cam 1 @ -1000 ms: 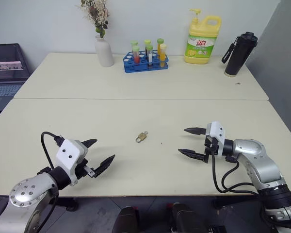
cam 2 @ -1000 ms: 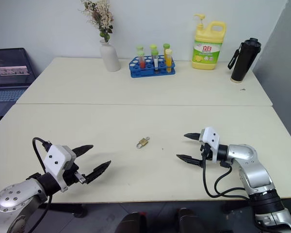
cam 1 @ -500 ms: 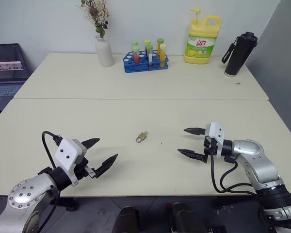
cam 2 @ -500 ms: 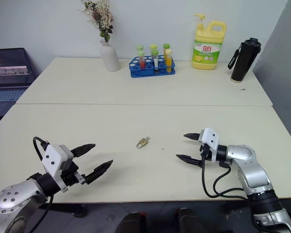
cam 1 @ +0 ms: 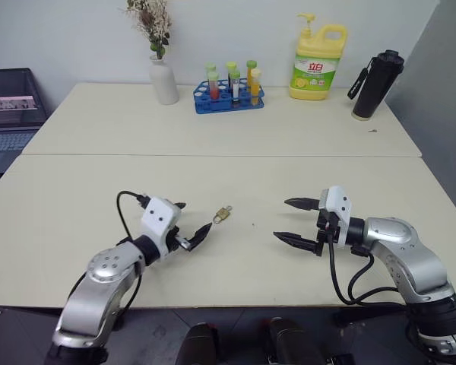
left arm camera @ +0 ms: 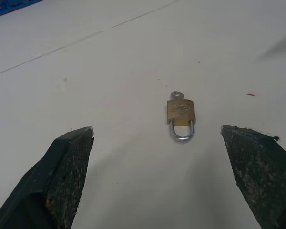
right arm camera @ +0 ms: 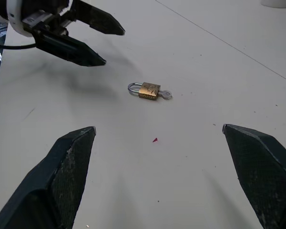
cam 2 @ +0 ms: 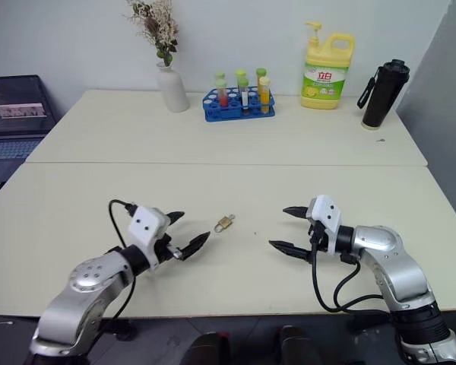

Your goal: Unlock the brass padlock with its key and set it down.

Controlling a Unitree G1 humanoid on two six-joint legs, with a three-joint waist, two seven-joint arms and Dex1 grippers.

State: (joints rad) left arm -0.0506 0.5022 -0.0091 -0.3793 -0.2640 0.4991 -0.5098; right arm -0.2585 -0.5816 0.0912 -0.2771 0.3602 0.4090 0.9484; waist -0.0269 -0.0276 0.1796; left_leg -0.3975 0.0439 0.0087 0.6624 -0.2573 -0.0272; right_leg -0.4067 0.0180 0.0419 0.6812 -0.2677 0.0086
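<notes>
Padlock first: the small golden-brass padlock (left arm camera: 181,112) with its thin silver shackle lies flat on the cream matte table (cam 1: 99,182), a small silvery key (left arm camera: 177,95) in its base, between both grippers. Left gripper (cam 1: 190,223) and right gripper (cam 1: 295,221) gape empty. Approach seems underway; next, one must likely pinch the body while the other turns the key. A blue test-tube rack (cam 1: 228,97) and yellow detergent jug (cam 1: 318,62) stand far back.

Bright, even light falls on the pale tabletop (cam 1: 235,129), shadows faint and soft. In the left wrist view the near black fingers (left arm camera: 62,171) look slightly blurred.
</notes>
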